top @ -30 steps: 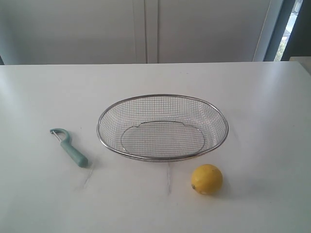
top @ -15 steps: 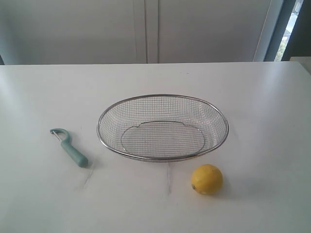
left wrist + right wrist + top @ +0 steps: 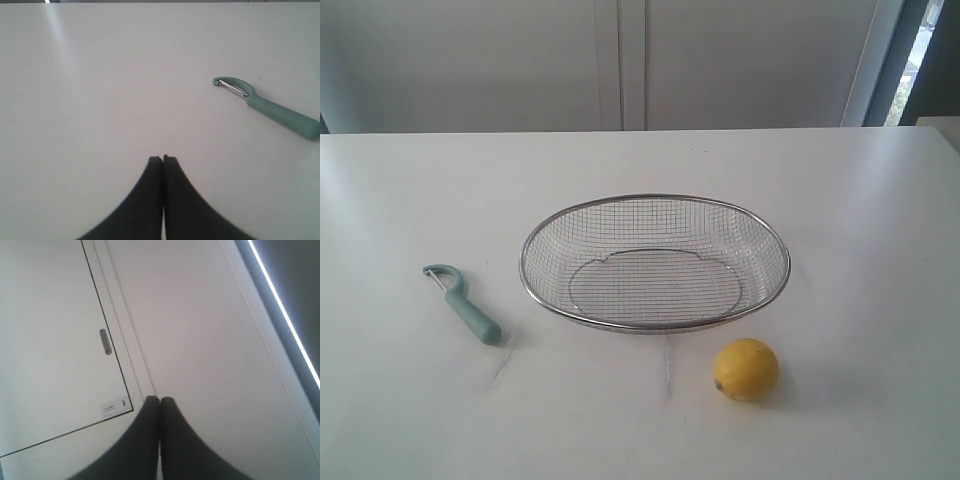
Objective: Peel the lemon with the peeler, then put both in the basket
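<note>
- The exterior view looks from high at the near side, slanting down across the tabletop [image 3: 840, 200] toward a pale wall [image 3: 470, 60].
- The left wrist view looks past the left claw [image 3: 163, 159], close down on the tabletop, and shares the peeler [image 3: 265, 106] with the exterior view.
- The right wrist view looks past the right claw [image 3: 160, 399] at a door [image 3: 55, 340].

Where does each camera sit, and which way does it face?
Exterior: off the arms, looking down across the table at the basket, peeler and lemon; no arm shows.
Left wrist: above the table, facing forward across it, slanting down; the shut left gripper shows.
Right wrist: faces a white door with a handle, away from the table; the shut right gripper shows.
Shared: exterior and left wrist both show the peeler.
</note>
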Controlling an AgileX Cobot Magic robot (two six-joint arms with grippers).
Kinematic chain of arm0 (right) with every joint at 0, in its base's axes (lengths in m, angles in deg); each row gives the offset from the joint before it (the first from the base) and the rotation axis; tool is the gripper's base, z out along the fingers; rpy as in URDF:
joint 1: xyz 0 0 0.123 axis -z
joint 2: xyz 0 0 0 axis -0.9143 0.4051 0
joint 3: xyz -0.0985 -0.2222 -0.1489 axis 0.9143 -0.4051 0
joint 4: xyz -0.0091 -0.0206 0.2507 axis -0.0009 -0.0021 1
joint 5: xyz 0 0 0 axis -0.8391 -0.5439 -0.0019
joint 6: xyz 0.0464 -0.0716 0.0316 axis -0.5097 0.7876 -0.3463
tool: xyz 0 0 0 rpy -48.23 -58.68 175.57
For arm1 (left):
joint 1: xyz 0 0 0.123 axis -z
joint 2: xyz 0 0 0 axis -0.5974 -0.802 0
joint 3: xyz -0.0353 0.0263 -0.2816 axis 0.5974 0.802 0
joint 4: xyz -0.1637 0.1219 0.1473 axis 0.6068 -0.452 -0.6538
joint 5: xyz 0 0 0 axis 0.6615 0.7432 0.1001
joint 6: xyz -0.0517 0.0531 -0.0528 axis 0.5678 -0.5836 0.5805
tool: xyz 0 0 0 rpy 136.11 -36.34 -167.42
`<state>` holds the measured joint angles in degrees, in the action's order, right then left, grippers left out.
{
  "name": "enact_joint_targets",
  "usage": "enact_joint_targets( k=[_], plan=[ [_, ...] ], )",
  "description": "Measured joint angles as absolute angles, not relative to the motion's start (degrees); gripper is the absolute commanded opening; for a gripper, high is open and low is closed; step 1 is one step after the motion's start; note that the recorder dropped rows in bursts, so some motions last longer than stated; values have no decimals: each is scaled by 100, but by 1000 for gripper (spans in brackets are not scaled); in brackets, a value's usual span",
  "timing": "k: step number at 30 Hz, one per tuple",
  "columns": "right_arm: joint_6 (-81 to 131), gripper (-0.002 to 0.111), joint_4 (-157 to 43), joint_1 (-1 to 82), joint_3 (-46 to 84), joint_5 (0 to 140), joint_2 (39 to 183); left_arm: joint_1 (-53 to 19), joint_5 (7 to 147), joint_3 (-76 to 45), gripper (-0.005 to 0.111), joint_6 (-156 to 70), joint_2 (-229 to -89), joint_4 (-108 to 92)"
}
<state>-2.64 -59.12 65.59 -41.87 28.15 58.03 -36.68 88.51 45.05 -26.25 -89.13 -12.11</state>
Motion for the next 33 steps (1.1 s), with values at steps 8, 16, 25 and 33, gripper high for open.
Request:
enact_joint_targets(
  k=[8, 16, 25, 33],
  plan=[
    [-698, 0, -5912, 6559, -3486, 2634, 6871, -3668, 8851, 4505, 0, -2625, -8913, -1211],
    [-756, 0, -5912, 6559, -3088, 2552, 7750, -3668, 8851, 4505, 0, -2625, -8913, -1211],
    [-1107, 0, -5912, 6559, -3065, 1973, 7946, -3668, 8851, 4505, 0, -2625, -8913, -1211],
    [-2081, 0, -7161, 6555, -2516, 1708, 8372, -3668, 8851, 4505, 0, -2625, -8913, -1211]
  ],
)
